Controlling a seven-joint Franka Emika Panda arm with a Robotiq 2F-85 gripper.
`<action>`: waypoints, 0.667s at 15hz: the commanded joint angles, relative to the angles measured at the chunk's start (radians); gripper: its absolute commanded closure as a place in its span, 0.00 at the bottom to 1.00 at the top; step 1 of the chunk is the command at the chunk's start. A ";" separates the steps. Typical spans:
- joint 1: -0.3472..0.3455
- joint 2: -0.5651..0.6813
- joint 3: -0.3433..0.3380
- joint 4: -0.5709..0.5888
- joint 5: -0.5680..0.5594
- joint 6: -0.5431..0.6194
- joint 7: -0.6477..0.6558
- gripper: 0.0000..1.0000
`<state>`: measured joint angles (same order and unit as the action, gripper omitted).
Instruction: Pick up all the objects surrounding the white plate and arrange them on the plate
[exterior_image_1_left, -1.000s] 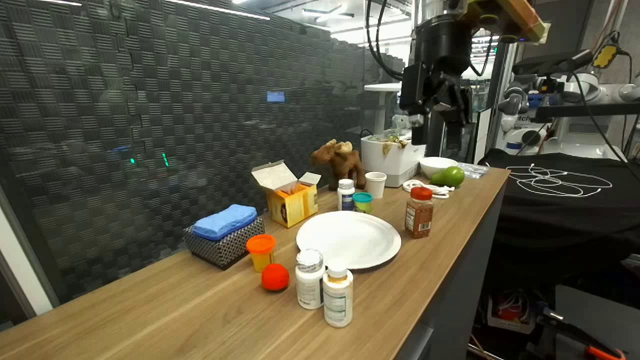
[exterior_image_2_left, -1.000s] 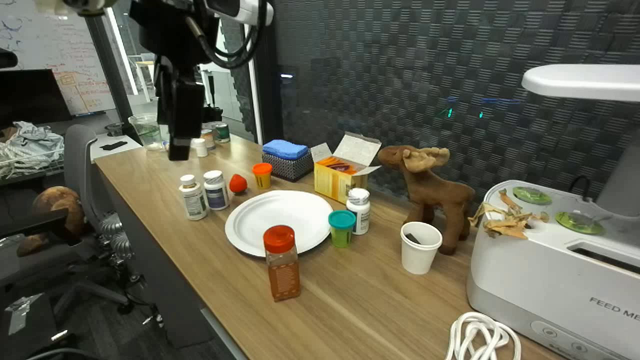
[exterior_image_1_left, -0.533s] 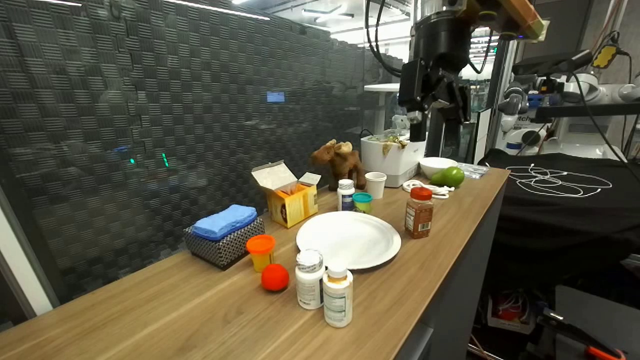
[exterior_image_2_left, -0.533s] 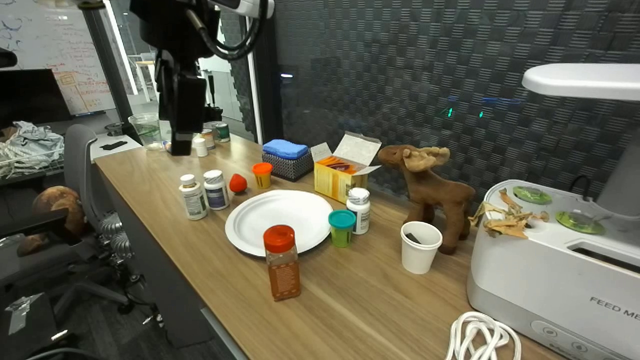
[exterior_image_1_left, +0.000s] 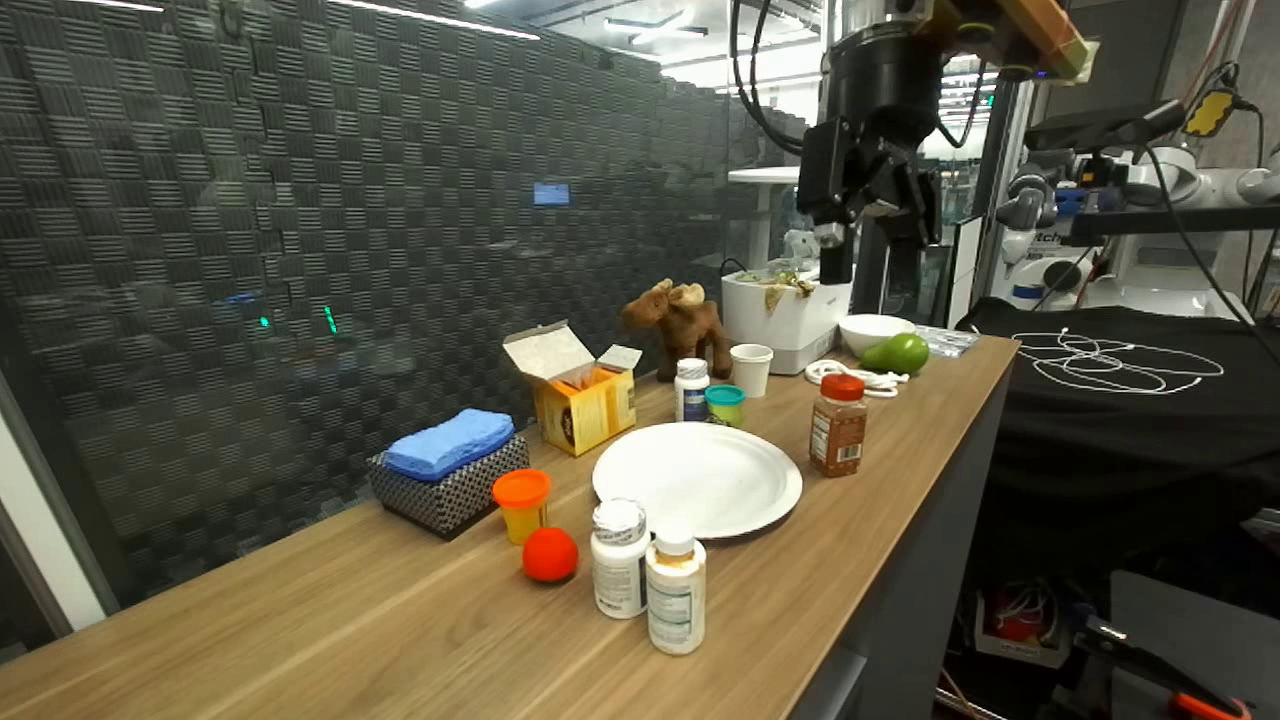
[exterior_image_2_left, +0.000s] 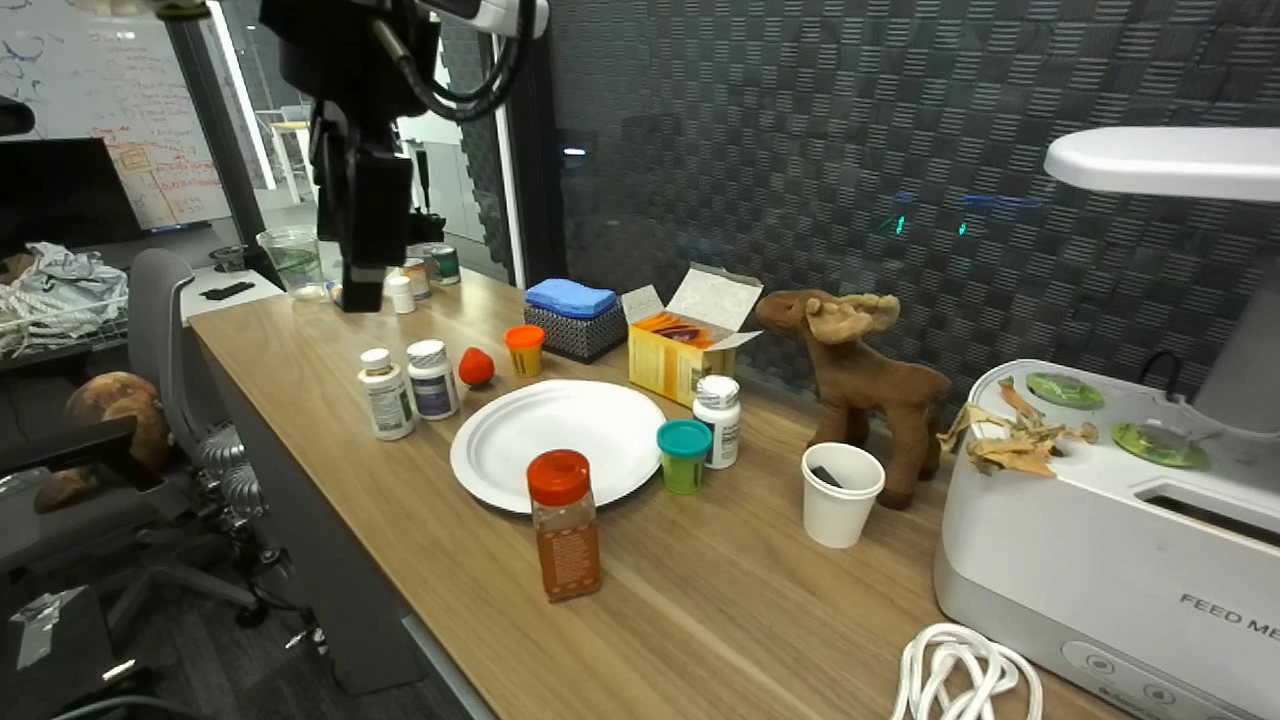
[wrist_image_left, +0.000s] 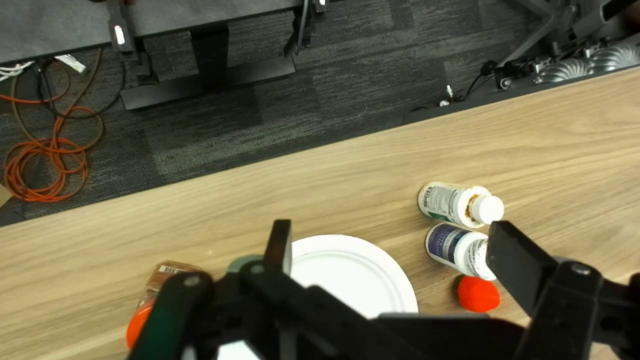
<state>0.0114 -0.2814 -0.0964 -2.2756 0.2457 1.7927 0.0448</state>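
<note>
The white plate (exterior_image_1_left: 698, 478) lies bare on the wooden counter. Around it stand a red-lidded spice jar (exterior_image_2_left: 568, 550), a green tub with a teal lid (exterior_image_2_left: 684, 465), a white bottle (exterior_image_2_left: 717, 430), a yellow tub with an orange lid (exterior_image_1_left: 522, 512), a red ball-like thing (exterior_image_1_left: 550, 555) and two white bottles (exterior_image_1_left: 619, 575) (exterior_image_1_left: 677, 605). My gripper (exterior_image_1_left: 870, 265) is open and empty, high above the counter. In the wrist view its fingers (wrist_image_left: 392, 243) are wide apart, with the plate (wrist_image_left: 340, 275) partly hidden below and the red thing (wrist_image_left: 478, 294) near one finger.
Behind the plate are an open yellow box (exterior_image_2_left: 672, 362), a dark patterned box with a blue cloth (exterior_image_1_left: 450, 445), a brown moose toy (exterior_image_2_left: 870, 385) and paper cups (exterior_image_2_left: 842, 505). A white appliance (exterior_image_2_left: 1090, 560), white cord (exterior_image_2_left: 960, 670) and green fruit (exterior_image_1_left: 900, 353) stand farther along.
My gripper has risen very slightly since one second ago and stays still over the last half second. It remains open. The objects on the counter have not moved.
</note>
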 joint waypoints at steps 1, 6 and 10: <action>-0.021 0.038 0.014 0.033 0.010 -0.007 -0.008 0.00; -0.034 0.167 0.012 0.142 -0.029 0.018 -0.029 0.00; -0.039 0.264 0.021 0.190 -0.102 0.173 -0.035 0.00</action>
<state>-0.0138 -0.0932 -0.0938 -2.1468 0.1915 1.8711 0.0231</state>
